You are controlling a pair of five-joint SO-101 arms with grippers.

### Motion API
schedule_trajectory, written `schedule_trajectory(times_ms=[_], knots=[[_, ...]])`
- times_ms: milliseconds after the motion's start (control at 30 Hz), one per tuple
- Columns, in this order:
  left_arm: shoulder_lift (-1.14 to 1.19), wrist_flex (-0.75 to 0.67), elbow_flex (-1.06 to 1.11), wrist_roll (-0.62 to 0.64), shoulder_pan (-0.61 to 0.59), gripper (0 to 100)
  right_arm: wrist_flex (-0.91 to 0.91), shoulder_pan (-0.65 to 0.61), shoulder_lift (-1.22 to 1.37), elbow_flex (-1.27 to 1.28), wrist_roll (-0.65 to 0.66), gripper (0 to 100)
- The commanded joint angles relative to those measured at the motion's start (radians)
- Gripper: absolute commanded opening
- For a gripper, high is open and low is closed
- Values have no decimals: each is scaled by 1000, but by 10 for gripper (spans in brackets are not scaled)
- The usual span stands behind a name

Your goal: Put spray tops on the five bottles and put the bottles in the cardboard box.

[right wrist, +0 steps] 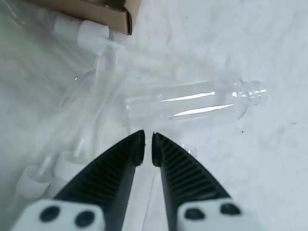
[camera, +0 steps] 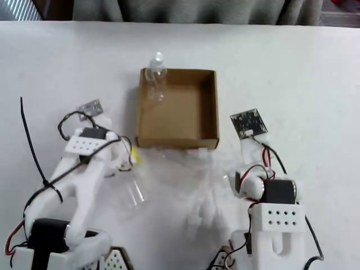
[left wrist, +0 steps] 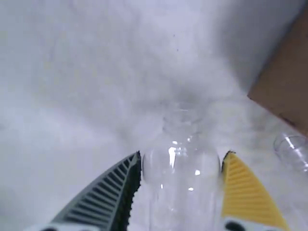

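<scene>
Inside the left tool (left wrist: 183,159), uncapped bottle (left wrist: 180,192) clamped, cardboard box (left wrist: 284,91) nearby

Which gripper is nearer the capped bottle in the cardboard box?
Left. The left gripper is by the box corner on the bottle side; right gripper is farther, off the opposite corner.

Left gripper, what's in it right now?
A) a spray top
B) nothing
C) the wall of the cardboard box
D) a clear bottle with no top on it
D: in the left wrist view the left gripper is closed on a clear bottle, touching it on both sides. The bottle's neck is open, with no spray top fitted.
</scene>
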Motion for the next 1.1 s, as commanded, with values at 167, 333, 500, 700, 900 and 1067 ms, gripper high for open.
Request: schedule_trajectory(times_ms=[167,333,500,700,900,1067], knots=[[1,-18,-48,-15,2,273,-18,8,-12,-11,14,17],[1,-15,-46,-15,22,273,-18,8,-12,-11,12,17],[1,-8,-46,-15,22,356,-18,8,-12,-11,12,17],[2,3,-44,-15,15,303,-18,8,-12,-11,11,17],[2,-80,23,-17,18,303,-18,8,-12,-11,12,17],[2,-77,29,-17,22,300,-18,8,-12,-11,12,17]])
